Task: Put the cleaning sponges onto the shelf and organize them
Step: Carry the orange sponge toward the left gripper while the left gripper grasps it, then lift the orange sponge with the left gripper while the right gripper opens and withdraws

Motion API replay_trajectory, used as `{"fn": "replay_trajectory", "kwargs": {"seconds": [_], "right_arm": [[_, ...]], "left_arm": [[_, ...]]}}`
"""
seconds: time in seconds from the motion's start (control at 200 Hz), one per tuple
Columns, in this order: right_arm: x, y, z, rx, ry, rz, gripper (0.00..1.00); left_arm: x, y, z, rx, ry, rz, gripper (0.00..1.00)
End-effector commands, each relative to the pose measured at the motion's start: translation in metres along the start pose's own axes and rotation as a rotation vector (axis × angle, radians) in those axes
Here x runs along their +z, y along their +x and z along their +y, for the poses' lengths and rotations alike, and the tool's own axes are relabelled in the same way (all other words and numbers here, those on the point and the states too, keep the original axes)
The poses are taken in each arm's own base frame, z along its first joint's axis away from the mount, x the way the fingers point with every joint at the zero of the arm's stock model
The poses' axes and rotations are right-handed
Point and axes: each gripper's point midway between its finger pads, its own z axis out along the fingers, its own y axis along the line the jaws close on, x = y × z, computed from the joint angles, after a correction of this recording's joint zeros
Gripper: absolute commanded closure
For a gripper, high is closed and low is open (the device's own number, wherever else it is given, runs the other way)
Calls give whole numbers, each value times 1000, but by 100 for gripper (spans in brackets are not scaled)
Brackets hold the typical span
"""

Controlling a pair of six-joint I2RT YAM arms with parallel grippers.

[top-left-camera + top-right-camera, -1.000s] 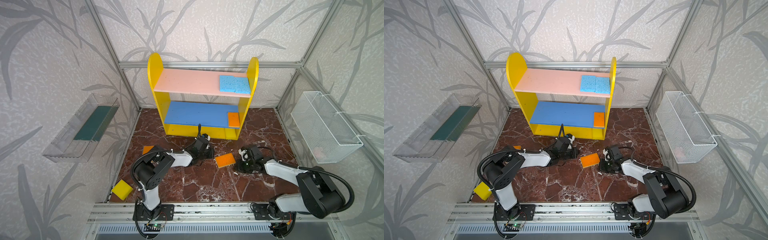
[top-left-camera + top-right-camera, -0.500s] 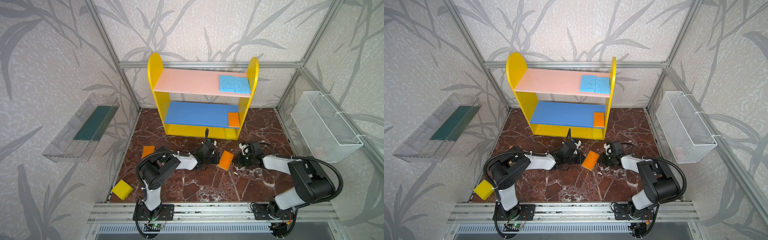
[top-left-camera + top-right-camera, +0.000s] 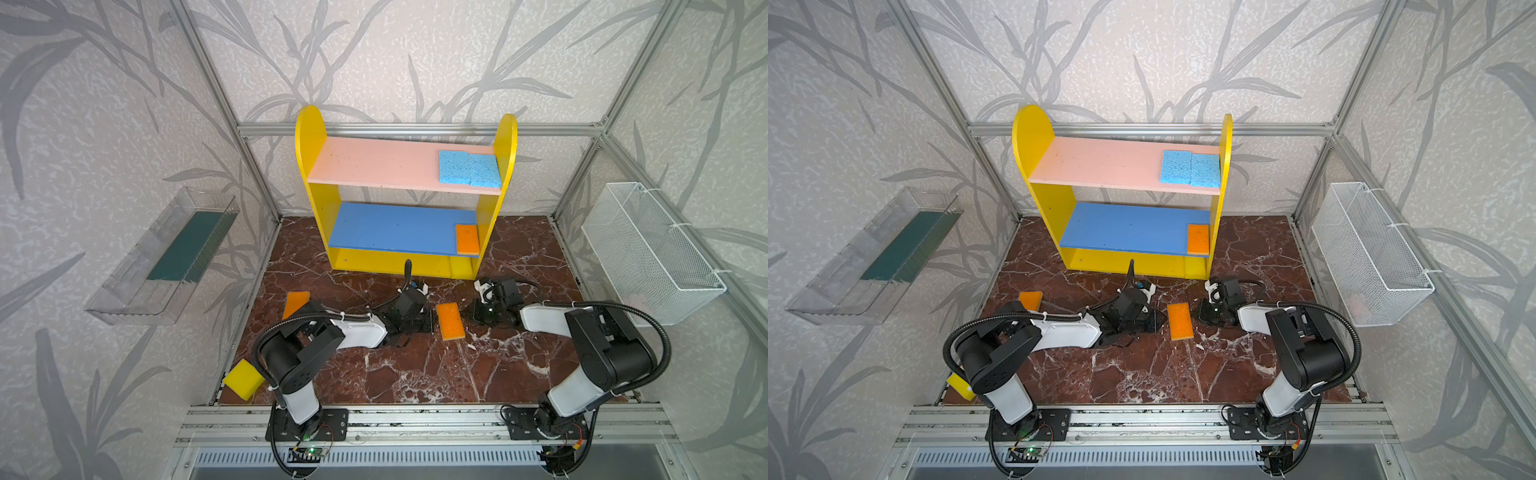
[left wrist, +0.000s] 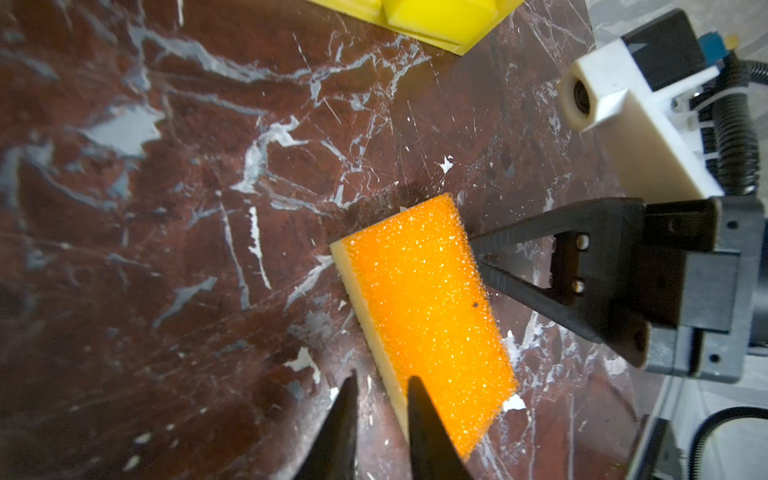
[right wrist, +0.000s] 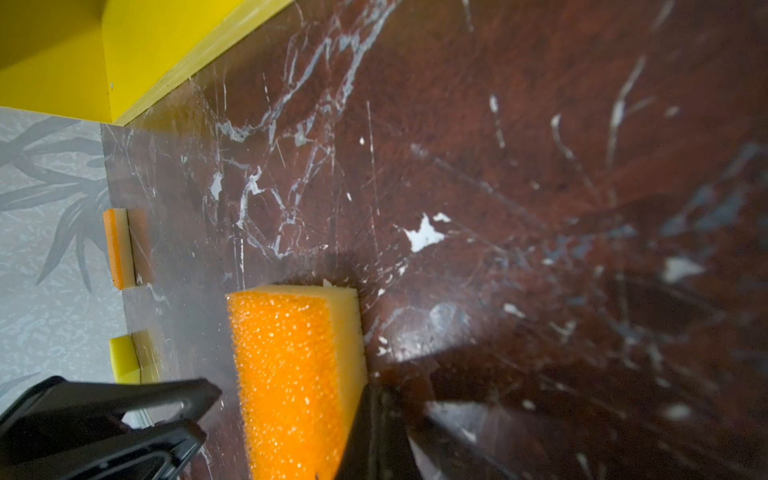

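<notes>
An orange-faced sponge [image 3: 451,321] [image 3: 1180,321] with yellow backing lies flat on the marble floor between both grippers. My left gripper [image 3: 431,322] [image 4: 382,399] is slightly open at its left long edge, with nothing between the fingers. My right gripper [image 3: 473,311] [image 5: 376,415] is shut, its tips against the sponge's opposite side. The shelf [image 3: 309,137] holds two blue sponges [image 3: 468,168] on the pink board, an orange one [image 3: 467,240] on the blue board and a yellow block [image 3: 461,267] on the base. Another orange sponge [image 3: 296,302] and a yellow block [image 3: 244,379] lie on the floor at left.
A clear plastic tray [image 3: 166,257] hangs on the left wall and a white wire basket [image 3: 648,253] on the right wall. An aluminium rail [image 3: 415,419] carrying both arm bases runs along the front edge.
The orange sponge between the grippers has turned from lying crosswise to lengthwise. The left gripper moved toward the front edge and opened a little. The right gripper shifted toward the shelf, still shut.
</notes>
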Motion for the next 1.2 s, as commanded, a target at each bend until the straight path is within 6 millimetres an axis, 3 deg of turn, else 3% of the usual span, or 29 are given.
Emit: {"fn": "replay_trajectory", "kwargs": {"seconds": [0.0,0.285,0.56,0.79,0.955,1.0,1.119,1.164,1.194], "right_arm": [[-1,34,-34,58,112,79,100],[15,50,-18,32,58,121,100],[25,67,10,-7,32,139,100],[19,71,7,-26,54,147,100],[7,63,9,-40,56,123,100],[3,61,9,-41,57,117,90],[-8,52,14,-76,41,91,47],[-12,50,15,-88,42,81,35],[-15,49,16,-96,45,74,30]], "left_arm": [[-11,-5,5,13,-41,-31,64],[-25,-10,10,34,-80,-64,32],[-36,1,15,95,-156,-40,29],[-37,13,19,107,-183,-26,29],[-41,18,12,174,-189,-8,29],[-41,22,10,203,-185,5,28],[-44,27,3,235,-191,18,25],[-47,27,3,247,-223,8,10],[-48,27,1,258,-238,3,9]]}}
